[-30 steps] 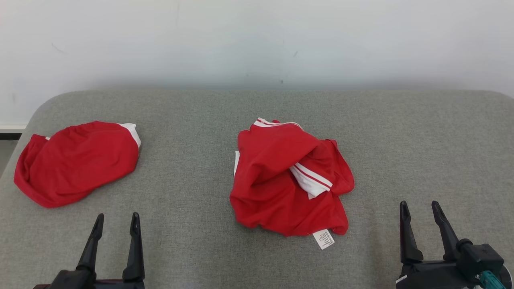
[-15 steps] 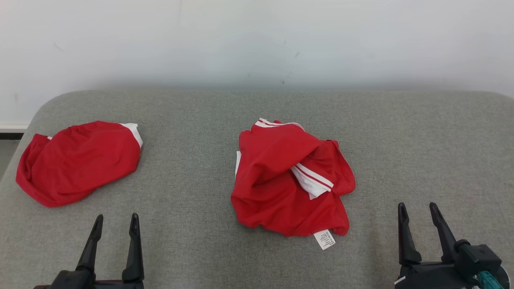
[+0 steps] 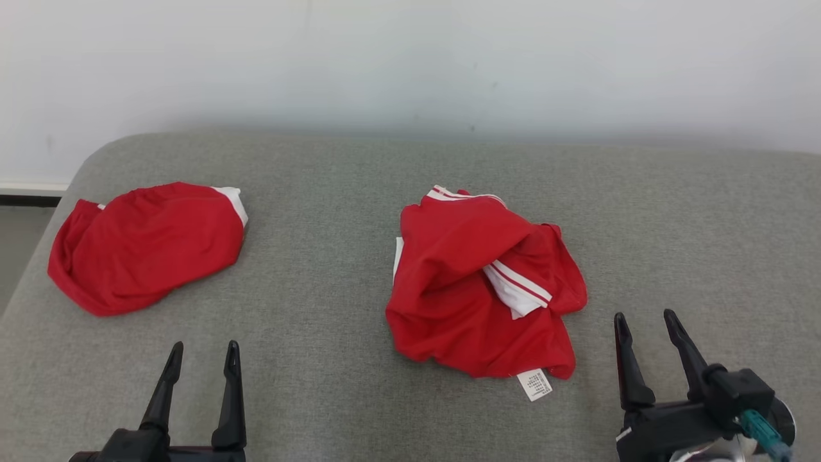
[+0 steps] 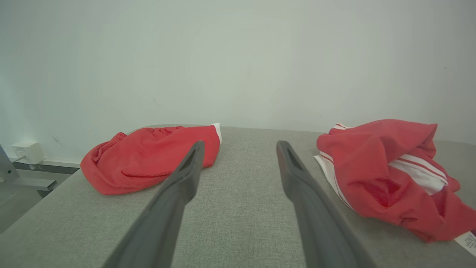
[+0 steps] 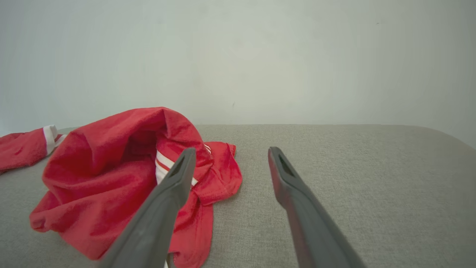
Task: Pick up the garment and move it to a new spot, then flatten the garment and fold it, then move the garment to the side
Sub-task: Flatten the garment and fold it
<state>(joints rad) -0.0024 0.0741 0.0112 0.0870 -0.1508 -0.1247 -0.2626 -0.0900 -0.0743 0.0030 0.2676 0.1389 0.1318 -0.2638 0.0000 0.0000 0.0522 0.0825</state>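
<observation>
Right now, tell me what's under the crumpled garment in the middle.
The garment rests on the grey pad; a white label pokes out at its near edge. Anything else beneath is hidden by its folds.

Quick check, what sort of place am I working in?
Probably a bare test room, not a home: a grey padded table against a plain white wall, with a crumpled garment and a second garment on it.

Grey fabric surface [image 3: 321, 359]; crumpled garment [image 3: 462, 308] centre, red bundle [image 3: 147, 247] left
</observation>
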